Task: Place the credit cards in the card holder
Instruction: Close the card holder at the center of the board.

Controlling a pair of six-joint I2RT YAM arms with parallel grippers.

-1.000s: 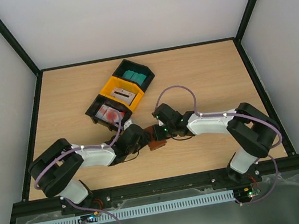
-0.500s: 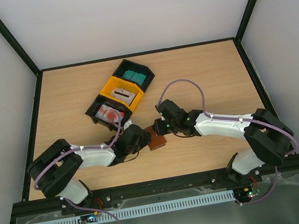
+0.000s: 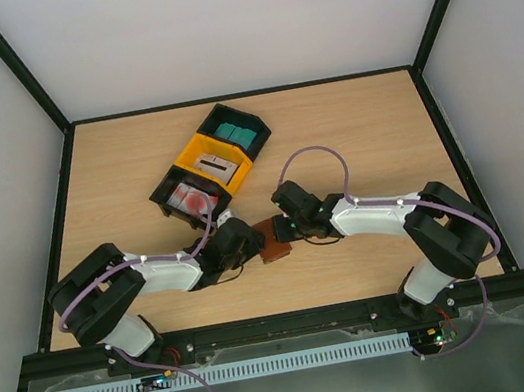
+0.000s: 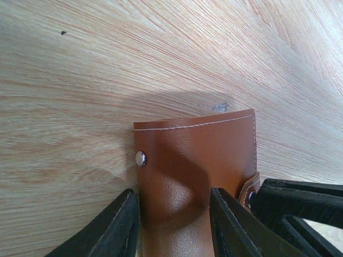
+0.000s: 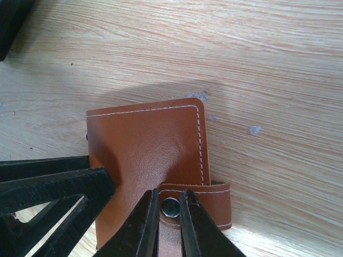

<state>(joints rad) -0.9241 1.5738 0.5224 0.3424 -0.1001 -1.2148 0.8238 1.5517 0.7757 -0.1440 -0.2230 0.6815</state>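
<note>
**Card holder shut as two arms work on its clasp**

At the left of the wooden table [image 3: 373, 136], the credit cards [image 3: 192, 200] lie in a row of bins [image 3: 192, 155], none of them loaded yet: white-and-red ones nearest the arms, a grey one in the yellow bin, teal ones farthest back. The step in hand looks like the opening of the card holder [image 3: 273, 245], which lies closed on the table between the two arms and well apart from the bins. The next move calls for freeing the snap [image 5: 170, 207] on the strap [image 5: 214, 201] and lifting the strap clear, without dragging the holder across the wood, so the flap can fold back and show the slots.

The left gripper [image 4: 171, 209] stands about half open and straddles the near end of the brown holder [image 4: 198, 144]. One finger sits against its riveted edge and the other on its face, a bracing hold that pins it in place.

To the right, the right gripper [image 5: 169, 202] is drawn to a narrow slit, its tips on either side of the metal snap and resting on the strap. Whether they have the strap pinched cannot be told from here.
</note>
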